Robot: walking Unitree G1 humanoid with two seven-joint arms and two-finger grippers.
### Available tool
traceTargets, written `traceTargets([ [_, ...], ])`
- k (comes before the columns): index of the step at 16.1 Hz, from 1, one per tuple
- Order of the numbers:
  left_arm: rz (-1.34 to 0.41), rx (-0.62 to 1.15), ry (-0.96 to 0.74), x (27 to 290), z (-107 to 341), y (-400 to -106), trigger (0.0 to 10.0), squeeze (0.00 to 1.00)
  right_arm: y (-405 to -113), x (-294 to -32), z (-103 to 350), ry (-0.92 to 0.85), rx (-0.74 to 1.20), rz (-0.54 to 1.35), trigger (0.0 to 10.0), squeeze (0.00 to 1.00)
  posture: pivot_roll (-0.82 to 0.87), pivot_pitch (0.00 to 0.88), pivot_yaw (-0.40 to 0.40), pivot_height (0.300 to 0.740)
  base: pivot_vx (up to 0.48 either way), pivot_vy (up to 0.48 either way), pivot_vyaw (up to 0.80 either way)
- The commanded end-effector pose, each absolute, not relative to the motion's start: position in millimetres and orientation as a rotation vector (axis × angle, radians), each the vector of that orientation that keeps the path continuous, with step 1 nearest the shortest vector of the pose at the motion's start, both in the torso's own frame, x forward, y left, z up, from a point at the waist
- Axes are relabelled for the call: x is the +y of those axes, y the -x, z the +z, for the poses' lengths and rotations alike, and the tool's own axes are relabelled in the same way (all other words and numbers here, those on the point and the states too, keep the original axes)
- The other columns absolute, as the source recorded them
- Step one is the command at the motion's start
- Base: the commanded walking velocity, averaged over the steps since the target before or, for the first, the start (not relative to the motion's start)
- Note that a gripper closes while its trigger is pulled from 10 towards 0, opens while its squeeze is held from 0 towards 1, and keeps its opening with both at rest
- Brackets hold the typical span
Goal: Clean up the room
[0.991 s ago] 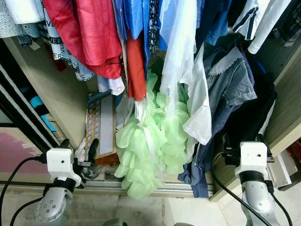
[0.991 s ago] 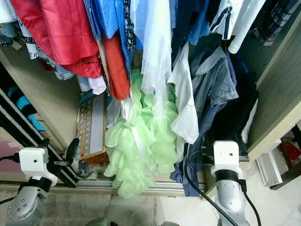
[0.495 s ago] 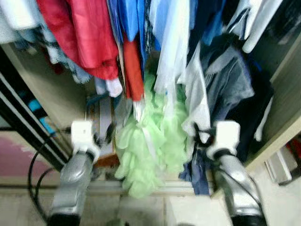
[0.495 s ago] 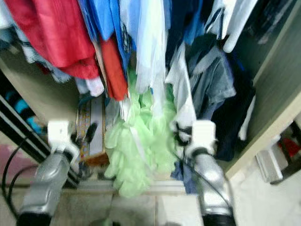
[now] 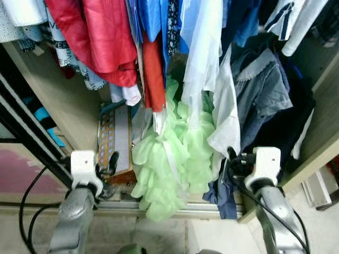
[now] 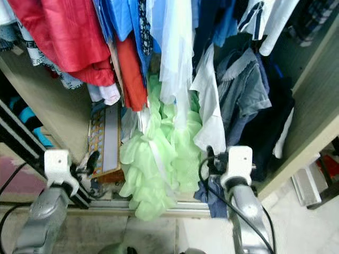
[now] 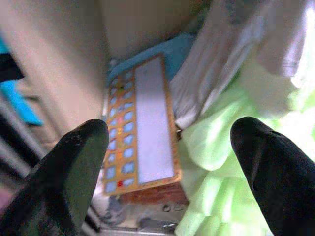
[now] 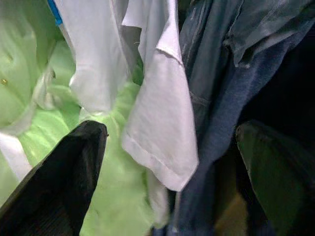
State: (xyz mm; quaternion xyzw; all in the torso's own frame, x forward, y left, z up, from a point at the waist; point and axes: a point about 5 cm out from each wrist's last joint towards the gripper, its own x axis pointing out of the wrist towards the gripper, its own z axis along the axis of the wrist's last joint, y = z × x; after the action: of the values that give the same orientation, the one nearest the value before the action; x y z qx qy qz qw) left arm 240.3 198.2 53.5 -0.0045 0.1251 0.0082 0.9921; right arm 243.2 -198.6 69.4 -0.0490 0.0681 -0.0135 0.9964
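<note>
A: Nearest in, what are the 2 arms doing?

B: Both are raised toward an open wardrobe. The left gripper (image 7: pixel 167 162) sits at 8 o'clock in the head view with its fingers spread wide and nothing between them. The right gripper (image 8: pixel 170 162) is at 4 o'clock, likewise spread and empty.

A: Which step is this?

B: I'd judge it an approach: reaching in to tidy the clothes, nothing grasped yet. The ruffled green dress (image 5: pixel 169 159) hangs at 6 o'clock, its hem spilling onto the sliding-door track (image 5: pixel 201 211). Just beside it, at 5 o'clock, are a white shirt (image 8: pixel 157 123) and a blue denim garment (image 5: pixel 259 100).

A: And the next move?

B: Probably closing on loose fabric near the hem and lifting it inside; soft cloth will slip, so a deep bite is needed.

A: Farther in?

B: A patterned board (image 7: pixel 140 128) leans on the wardrobe floor at 8 o'clock. Red garments (image 5: pixel 100 37) hang at 11 o'clock, blue ones at 12. The side walls are pale wood (image 5: pixel 63 106); light tiled floor lies nearest the robot.
</note>
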Motion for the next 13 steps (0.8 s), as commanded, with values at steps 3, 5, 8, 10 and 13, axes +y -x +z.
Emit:
traceTargets([
  [3, 0.089, 0.178, -0.051, 207, 68, -252, 10.0, 0.00, -254, -188, 79, 0.099, 0.099, 0.020, 10.0, 0.00, -0.01, 0.000, -0.006, 0.740, 0.000, 0.000, 0.80],
  [5, 0.082, 0.179, -0.051, 206, 71, -259, 10.0, 0.00, -262, -184, 83, 0.091, 0.085, 0.030, 10.0, 0.00, -0.02, 0.000, -0.005, 0.740, 0.000, 0.000, 0.80],
  [8, 0.115, 0.242, -0.001, 206, 56, -251, 10.0, 0.00, -264, -181, 80, 0.089, 0.093, 0.029, 10.0, 0.00, -0.01, 0.000, 0.005, 0.740, 0.000, 0.000, 0.80],
  [10, 0.072, 0.214, -0.027, 196, 60, -251, 10.0, 0.00, -265, -177, 79, 0.074, 0.096, 0.037, 10.0, 0.00, -0.01, 0.000, 0.004, 0.740, 0.000, 0.000, 0.80],
  [13, 0.037, 0.196, -0.069, 193, 65, -258, 10.0, 0.00, -270, -177, 79, 0.061, 0.092, 0.029, 10.0, 0.00, 0.01, 0.000, -0.003, 0.740, 0.000, 0.000, 0.80],
])
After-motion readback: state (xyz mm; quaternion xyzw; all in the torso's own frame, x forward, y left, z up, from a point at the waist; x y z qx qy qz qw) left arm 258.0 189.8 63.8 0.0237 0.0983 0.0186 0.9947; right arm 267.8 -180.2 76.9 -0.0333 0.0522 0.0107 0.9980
